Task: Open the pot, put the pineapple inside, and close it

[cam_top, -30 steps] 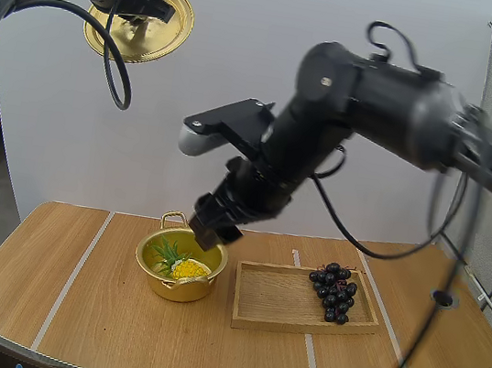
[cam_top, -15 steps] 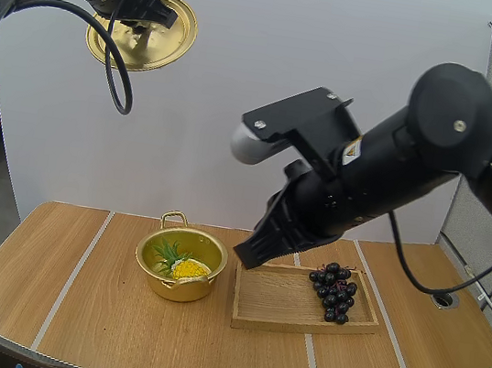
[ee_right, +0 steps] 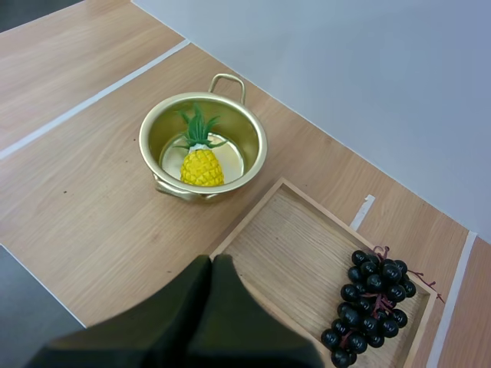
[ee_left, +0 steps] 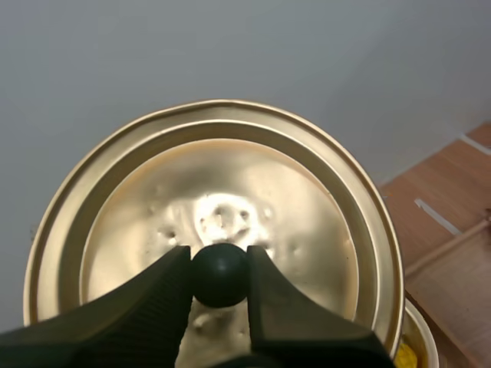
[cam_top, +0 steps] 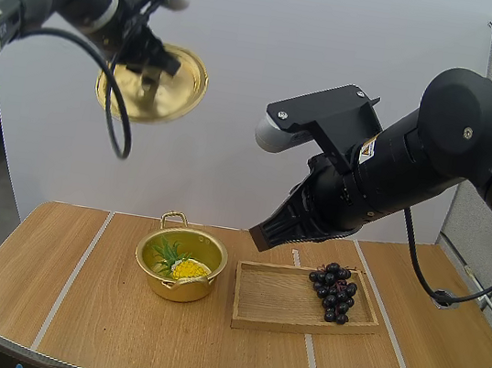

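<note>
One grape bunch (cam_top: pixel 334 292) lies in tray (cam_top: pixel 275 296) beside pot (cam_top: pixel 178 288).

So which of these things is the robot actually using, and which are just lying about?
Part of the job: pot, pineapple in it, lid in the left pincer.
Just lying about: wooden tray, bunch of grapes on it.

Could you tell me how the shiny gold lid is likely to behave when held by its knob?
The round gold metal lid looks thin and dented, so probably light, stiff, yet easily marked. The left gripper pinches only its small round black knob, so it might swivel or slip.
</note>
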Robot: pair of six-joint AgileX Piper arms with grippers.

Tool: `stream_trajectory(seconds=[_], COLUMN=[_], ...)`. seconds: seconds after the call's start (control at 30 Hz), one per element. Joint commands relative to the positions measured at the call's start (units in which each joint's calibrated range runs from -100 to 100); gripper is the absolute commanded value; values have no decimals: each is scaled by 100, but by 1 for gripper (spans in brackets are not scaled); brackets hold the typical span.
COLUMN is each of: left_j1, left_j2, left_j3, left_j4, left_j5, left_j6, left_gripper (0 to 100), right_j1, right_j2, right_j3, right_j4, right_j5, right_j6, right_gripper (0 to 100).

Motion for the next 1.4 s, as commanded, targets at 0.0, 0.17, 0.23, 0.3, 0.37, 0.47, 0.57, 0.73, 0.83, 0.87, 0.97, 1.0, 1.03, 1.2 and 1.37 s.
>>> stream_trajectory(seconds=[0.0,0.17,0.23,0.3,0.37,0.47,0.57,0.73,0.83,0.87,0.97,1.0,1.03,1.2,1.37], left_j1=[8,-5,-5,-5,-8,-55,-224,-626,-777,-814,-815,-815,-815,-815,-815], left_j2=[-23,142,321,555,817,1190,1545,1898,2044,2100,2205,2255,2288,2573,2834], left_j3=[1238,1913,2024,2051,2051,2051,2051,2051,2051,2051,2051,2064,2084,2078,2078], left_j4=[-432,-552,-552,-552,-552,-564,-548,-19,527,624,639,639,626,425,94], left_j5=[105,105,204,354,410,417,468,-118,-311,-311,-274,-274,-274,-285,-251], left_j6=[831,1344,1438,1483,1494,1508,1508,1162,948,905,857,857,857,890,1016], left_gripper=[0,0,0,0,0,0,0,0,0,0,0,0,0,0,0], right_j1=[-128,-128,-128,-128,-128,-128,-128,-128,-128,-128,-128,-128,-128,-128,-128], right_j2=[-31,-31,-31,-31,-31,-31,-31,-31,-31,-31,-31,-31,-31,-31,-31], right_j3=[10,10,10,10,10,10,10,10,10,10,10,10,10,10,10], right_j4=[196,196,196,170,170,170,170,172,172,172,172,172,172,172,172], right_j5=[-112,-112,-112,-112,-112,-112,-112,-112,-112,-112,-112,-112,-112,-150,-214], right_j6=[37,37,37,37,37,37,37,37,27,27,27,13,2,-4,-4], right_gripper=[0,0,0,0,0,0,0,0,0,0,0,0,0,0,0])
